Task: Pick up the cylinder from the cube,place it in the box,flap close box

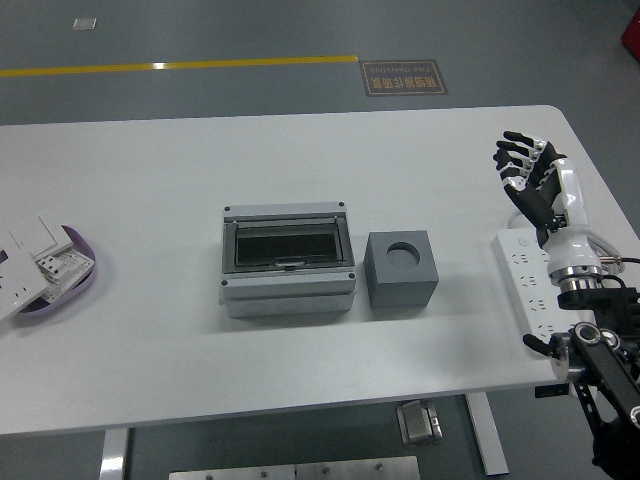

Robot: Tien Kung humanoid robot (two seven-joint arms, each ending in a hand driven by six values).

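Note:
A grey box (288, 263) with a dark see-through flap lying shut sits at the table's middle. Right beside it stands a grey cube (401, 271) with an empty round hole in its top. No cylinder shows anywhere. My right hand (527, 170) is raised at the table's right side, well away from the cube, fingers spread and holding nothing. The left arm is out of sight.
A white power strip (534, 292) with its cable lies along the right edge under my right forearm. A purple tray (70, 275) with white switch plates sits at the left edge. No person is in view.

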